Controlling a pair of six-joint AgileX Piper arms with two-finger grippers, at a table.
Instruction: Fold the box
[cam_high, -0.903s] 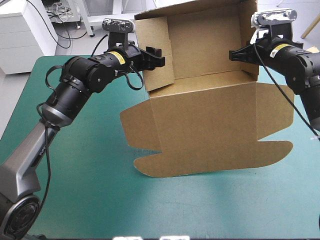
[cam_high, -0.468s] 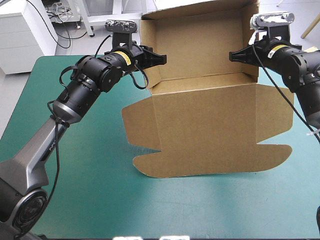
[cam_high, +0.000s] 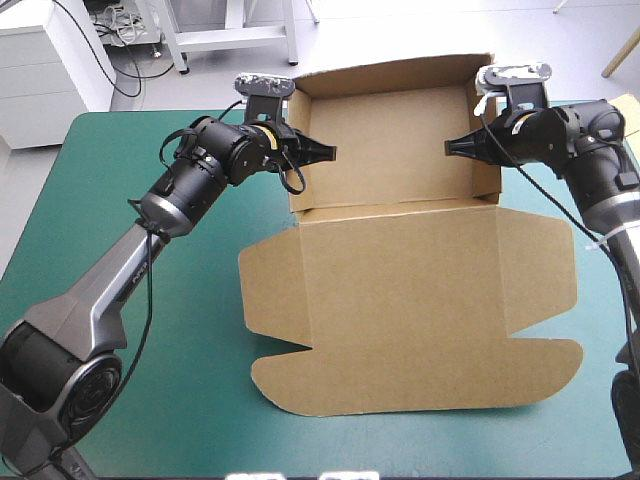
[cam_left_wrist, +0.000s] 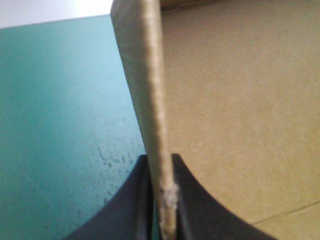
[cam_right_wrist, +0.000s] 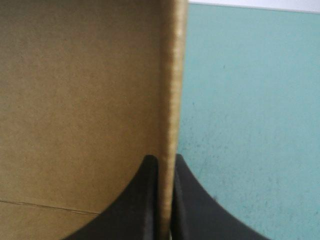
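Observation:
The brown box (cam_high: 420, 290) is held above mid-table with its wide lid sheet sloping down toward the near edge and a tray part with raised walls at the far side. My left gripper (cam_high: 318, 153) is shut on the box's left side wall (cam_left_wrist: 145, 90), the board's edge pinched between the black fingers (cam_left_wrist: 127, 210). My right gripper (cam_high: 462, 146) is shut on the box's right side wall (cam_right_wrist: 171, 100), whose edge rises between its fingers (cam_right_wrist: 192, 205). The tray's back wall (cam_high: 390, 72) stands upright beyond both grippers.
Bare teal-green cover (cam_high: 170, 350) lies left of the box and along the near edge. Both arms reach in from the table's left and right sides. Flaps of the lid sheet (cam_high: 265, 300) spread to the left and right.
The tray part has dropped lower toward the table and the lid sheet has slid nearer. Both grippers came down, and the left side wall has swung up square.

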